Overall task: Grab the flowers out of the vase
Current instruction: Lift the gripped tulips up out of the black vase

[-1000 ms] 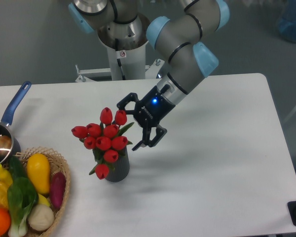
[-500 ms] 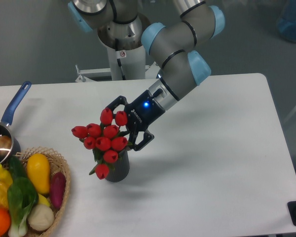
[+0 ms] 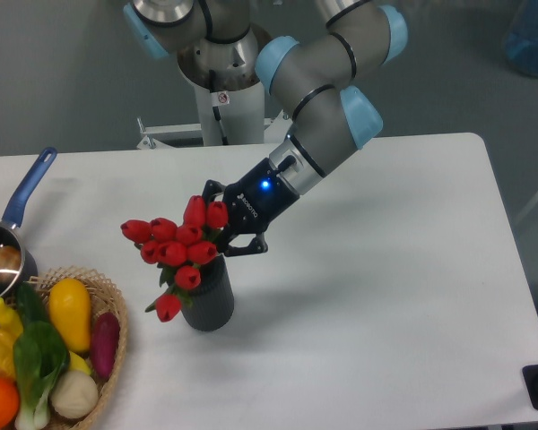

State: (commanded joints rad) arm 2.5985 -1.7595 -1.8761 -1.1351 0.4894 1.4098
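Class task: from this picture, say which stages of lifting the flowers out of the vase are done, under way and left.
Done: the claw has reached the flowers. Under way: its fingers sit against the bunch's right side, apparently closing on it, though the buds hide the grip. Left: the stems are still in the vase, so the lift remains.

Grey arm, pale-blue joint caps; black tool, blue light.

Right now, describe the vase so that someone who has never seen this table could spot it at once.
On the white table, look right of the wicker basket of toy vegetables at the left edge. The vase is the short dark grey cylinder holding red flowers, with the gripper at the bunch. Nothing else nearby is dark, plain and upright.
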